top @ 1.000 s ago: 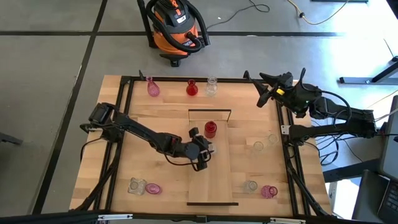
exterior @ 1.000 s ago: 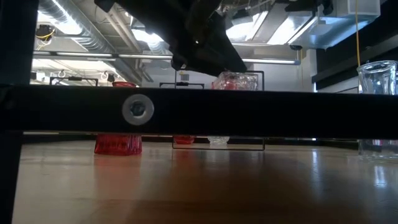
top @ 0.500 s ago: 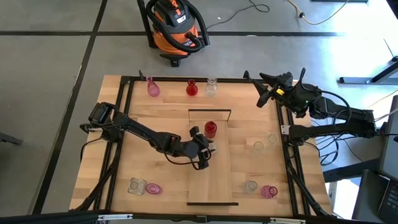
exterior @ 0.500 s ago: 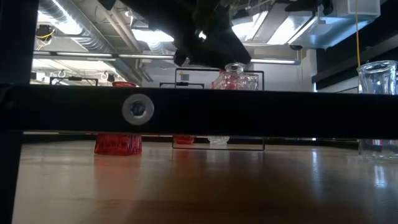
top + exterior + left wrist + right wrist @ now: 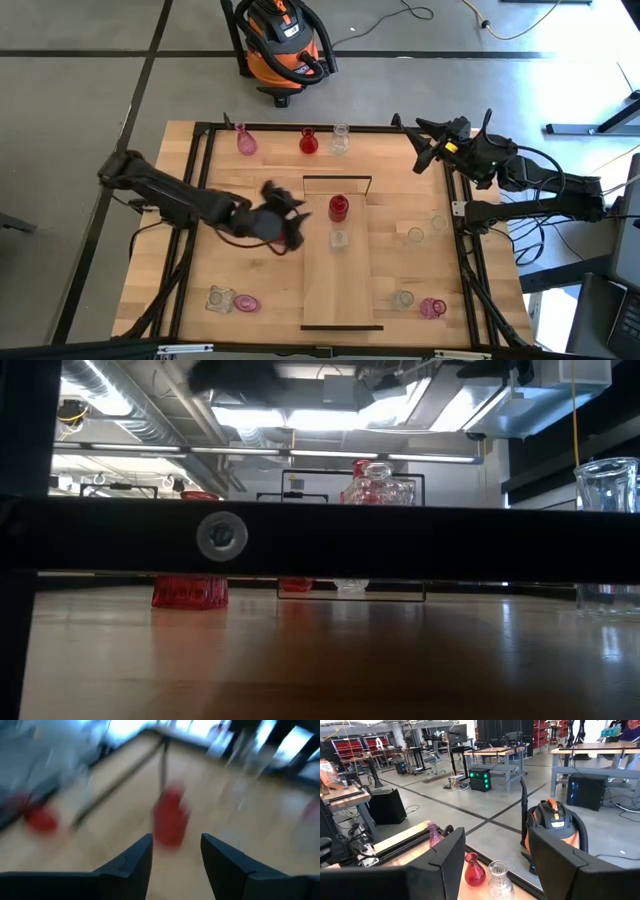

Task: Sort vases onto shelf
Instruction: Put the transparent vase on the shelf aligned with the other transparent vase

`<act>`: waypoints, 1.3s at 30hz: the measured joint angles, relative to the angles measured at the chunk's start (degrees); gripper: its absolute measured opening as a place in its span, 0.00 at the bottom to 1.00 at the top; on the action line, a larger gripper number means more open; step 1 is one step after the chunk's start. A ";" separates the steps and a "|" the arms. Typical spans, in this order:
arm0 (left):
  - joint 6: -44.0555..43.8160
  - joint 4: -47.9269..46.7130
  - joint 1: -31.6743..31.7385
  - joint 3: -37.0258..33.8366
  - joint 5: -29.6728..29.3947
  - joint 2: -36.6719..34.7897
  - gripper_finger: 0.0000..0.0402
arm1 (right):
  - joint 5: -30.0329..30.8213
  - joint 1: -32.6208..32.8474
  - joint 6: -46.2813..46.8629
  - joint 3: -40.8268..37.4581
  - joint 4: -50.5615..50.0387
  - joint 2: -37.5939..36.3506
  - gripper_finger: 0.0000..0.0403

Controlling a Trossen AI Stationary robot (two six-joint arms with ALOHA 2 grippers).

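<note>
Vases on the shelf [image 5: 345,290] number 2, red [image 5: 338,207] and clear [image 5: 339,238], lined up mid-frame as sorted. Left gripper [image 5: 285,222] sits left of them, fingers apart and empty; right gripper [image 5: 425,143] waits upper right, also parted, holding nothing.

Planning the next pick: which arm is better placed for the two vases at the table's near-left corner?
Left. Its open, empty pincer hangs nearer those vases; the right pincer waits at the far-right corner.

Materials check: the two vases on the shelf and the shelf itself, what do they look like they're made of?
Red vase: probably see-through glossy glass; light shows through. Clear vase: looks like transparent glass; the wood shows through it. Shelf: pale wood with visible grain, matte, with a thin black end frame that looks like metal.
</note>
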 joint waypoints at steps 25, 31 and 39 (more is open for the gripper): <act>-53.54 -21.20 -19.02 -0.07 57.14 -2.99 0.32 | -1.68 0.00 -0.52 0.02 0.08 4.65 0.50; -61.18 -25.44 -23.05 -0.07 52.99 -2.98 0.32 | -2.60 0.00 -0.48 0.02 0.03 5.08 0.50; -73.81 -32.82 -29.20 -0.07 48.19 -2.98 0.32 | -2.61 0.00 -0.48 0.02 0.28 5.07 0.50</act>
